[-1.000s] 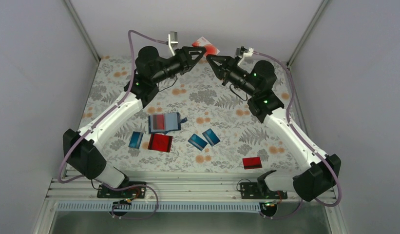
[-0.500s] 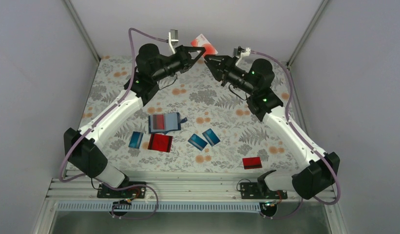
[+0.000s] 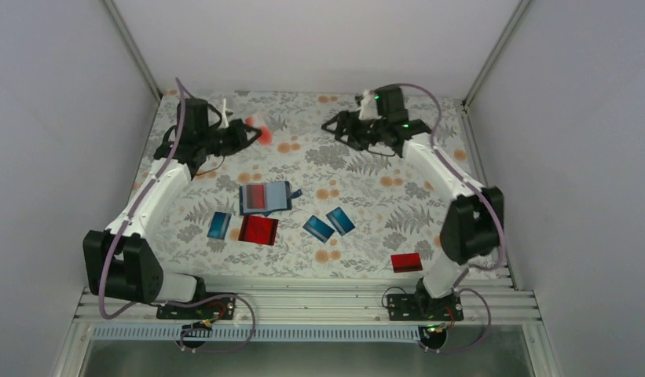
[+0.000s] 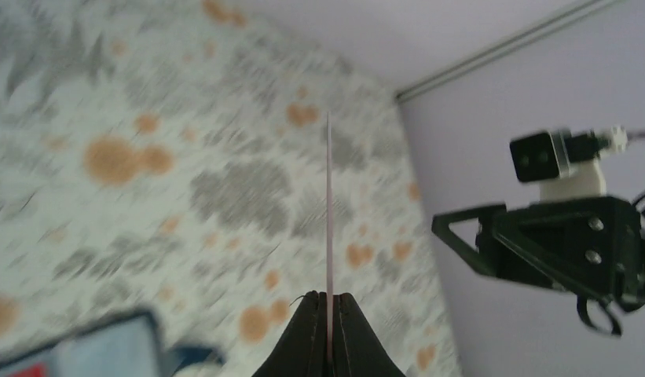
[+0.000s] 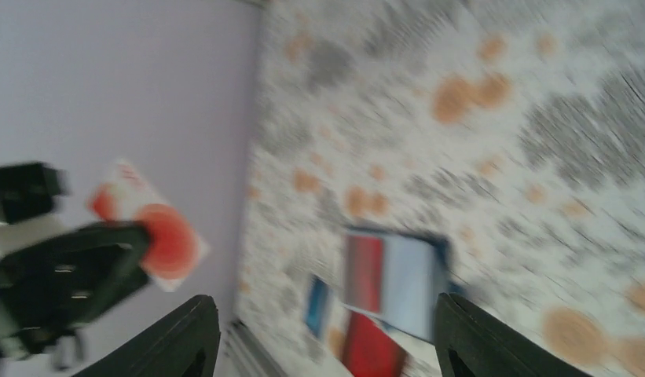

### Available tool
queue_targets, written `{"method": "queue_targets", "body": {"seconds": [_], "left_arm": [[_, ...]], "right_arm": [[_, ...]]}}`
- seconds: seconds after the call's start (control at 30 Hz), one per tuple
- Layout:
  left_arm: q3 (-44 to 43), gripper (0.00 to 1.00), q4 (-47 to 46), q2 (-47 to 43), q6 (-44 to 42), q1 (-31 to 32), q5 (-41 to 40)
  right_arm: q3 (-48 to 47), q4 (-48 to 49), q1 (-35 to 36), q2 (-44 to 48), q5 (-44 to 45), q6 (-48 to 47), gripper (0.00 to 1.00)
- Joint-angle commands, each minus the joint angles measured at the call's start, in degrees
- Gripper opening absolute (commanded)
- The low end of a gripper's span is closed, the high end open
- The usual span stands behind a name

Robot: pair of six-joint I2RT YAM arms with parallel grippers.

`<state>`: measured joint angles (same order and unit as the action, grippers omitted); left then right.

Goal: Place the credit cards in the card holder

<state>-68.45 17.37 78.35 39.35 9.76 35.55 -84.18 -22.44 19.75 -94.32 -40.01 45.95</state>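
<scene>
Pinched only at its end by the left gripper (image 4: 328, 298), the red-dotted card (image 5: 155, 238) could slip; the right gripper (image 5: 323, 318) hangs open.

Nothing could be read; small red marks on the red-dotted card (image 5: 168, 239), at its top, were too blurred

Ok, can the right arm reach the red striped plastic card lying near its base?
Probably yes: the right gripper is open and empty, and the red striped plastic card lies flat, uncovered.

Pale grey walls (image 3: 60, 94), floral-print table (image 3: 382, 196)
</scene>
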Motion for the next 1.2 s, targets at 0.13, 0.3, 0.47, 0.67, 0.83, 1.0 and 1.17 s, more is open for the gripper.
{"method": "queue_targets", "body": {"seconds": [0.13,0.3,0.47,0.67,0.83,1.0,1.17], "left_arm": [[11.82,0.02,9.92,2.25,-18.29,-6.8,3.4],[15.77,0.02,8.4,2.91,-18.68,-8.96,3.53],[17.88,0.02,7.8,3.18,-19.93,-9.06,2.9],[20.02,0.02,5.21,4.58,-20.67,-9.06,4.15],[21.43,0.02,2.6,7.7,-20.98,-9.06,7.47],[22.7,0.02,-0.22,9.97,-20.78,-8.97,10.31],[23.88,0.02,-2.55,11.66,-20.58,-8.76,10.71]], "right_arm": [[-3.03,-17.56,9.45,-13.59,4.62,-21.12,0.7],[-8.0,-20.68,14.58,-20.58,10.0,-23.89,0.7],[-10.31,-22.12,15.7,-25.78,10.4,-26.65,0.66],[-12.76,-23.43,16.13,-28.94,11.52,-27.76,0.57],[-12.92,-23.39,16.11,-30.3,10.88,-28.56,0.44],[-12.55,-22.67,16.11,-31.29,10.33,-29.1,0.24],[-12.54,-22.74,16.1,-32.14,10.42,-29.51,0.06]]}}
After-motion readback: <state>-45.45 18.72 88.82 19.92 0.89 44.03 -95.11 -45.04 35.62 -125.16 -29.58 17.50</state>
